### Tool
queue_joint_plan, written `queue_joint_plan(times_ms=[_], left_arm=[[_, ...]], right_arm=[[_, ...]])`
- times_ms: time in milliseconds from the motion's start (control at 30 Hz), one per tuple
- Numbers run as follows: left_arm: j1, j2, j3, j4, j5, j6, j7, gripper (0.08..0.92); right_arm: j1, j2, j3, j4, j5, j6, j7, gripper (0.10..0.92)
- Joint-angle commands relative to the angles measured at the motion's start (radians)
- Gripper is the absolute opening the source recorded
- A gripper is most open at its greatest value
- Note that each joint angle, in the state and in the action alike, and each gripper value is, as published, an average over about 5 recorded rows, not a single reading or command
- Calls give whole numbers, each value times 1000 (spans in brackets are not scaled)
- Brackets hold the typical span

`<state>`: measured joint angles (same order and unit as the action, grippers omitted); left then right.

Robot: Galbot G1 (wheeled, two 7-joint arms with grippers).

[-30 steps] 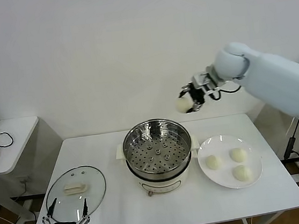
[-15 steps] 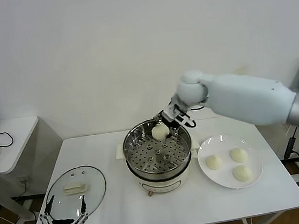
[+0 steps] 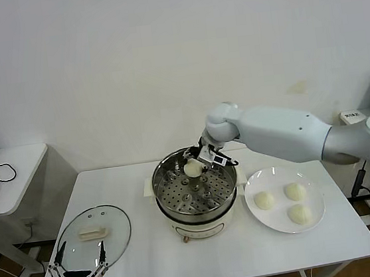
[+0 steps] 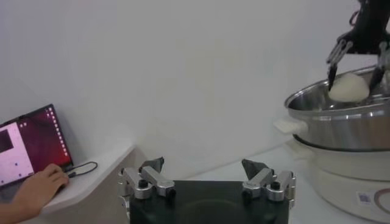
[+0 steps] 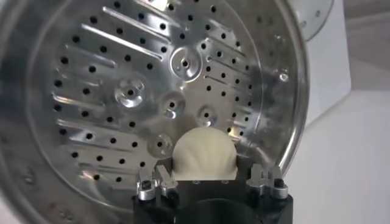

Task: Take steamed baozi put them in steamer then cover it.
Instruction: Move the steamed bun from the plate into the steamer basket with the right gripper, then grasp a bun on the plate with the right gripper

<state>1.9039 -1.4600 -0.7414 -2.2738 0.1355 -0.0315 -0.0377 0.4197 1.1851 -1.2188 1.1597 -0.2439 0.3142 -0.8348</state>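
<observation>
right claw (image 3: 195,162) pinching a bun (image 3: 192,169) over the steamer (image 3: 195,194) tray | left claw (image 3: 80,273) spread, parked by lid (image 3: 93,237) | three buns on plate (image 3: 274,212) | white bench (image 3: 212,259)

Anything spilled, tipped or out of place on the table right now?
Nothing stands out. The right claw holds one baozi over the steamer, three buns sit on the plate, the cover lies flat.

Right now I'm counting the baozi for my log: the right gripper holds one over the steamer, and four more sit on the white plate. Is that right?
Not quite. The head view shows three baozi on the white plate, not four. The rest stands: the right gripper holds one baozi over the steamer.
</observation>
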Motion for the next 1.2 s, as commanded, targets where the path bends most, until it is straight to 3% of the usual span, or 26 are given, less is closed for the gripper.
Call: queue_joint_plan(times_ms=[33, 267, 400, 500, 600, 767, 967, 1200], left_arm=[[2, -1, 2, -3, 1, -1, 0, 823], [3, 0, 0, -4, 1, -2, 0, 823], [2, 0, 2, -7, 2, -2, 0, 823], [3, -1, 4, -9, 2, -1, 0, 823], [3, -1, 7, -11, 2, 0, 1, 823], [8, 9, 10, -29, 0, 4, 5, 823], [7, 20, 25, -50, 0, 10, 8, 823], [7, 49, 10, -58, -33, 21, 10, 823]], right_arm=[[-59, 48, 32, -119, -142, 112, 80, 653], [-78, 67, 50, -148, -173, 132, 101, 659], [-69, 62, 47, -143, -154, 130, 100, 733], [-37, 38, 47, -94, -65, 77, 50, 798], [24, -11, 42, 15, 103, -72, -39, 819], [186, -152, 21, 246, 386, -388, -147, 823], [292, -338, 17, 379, 469, -572, -170, 823], [313, -628, -30, 529, 491, -624, -178, 823]])
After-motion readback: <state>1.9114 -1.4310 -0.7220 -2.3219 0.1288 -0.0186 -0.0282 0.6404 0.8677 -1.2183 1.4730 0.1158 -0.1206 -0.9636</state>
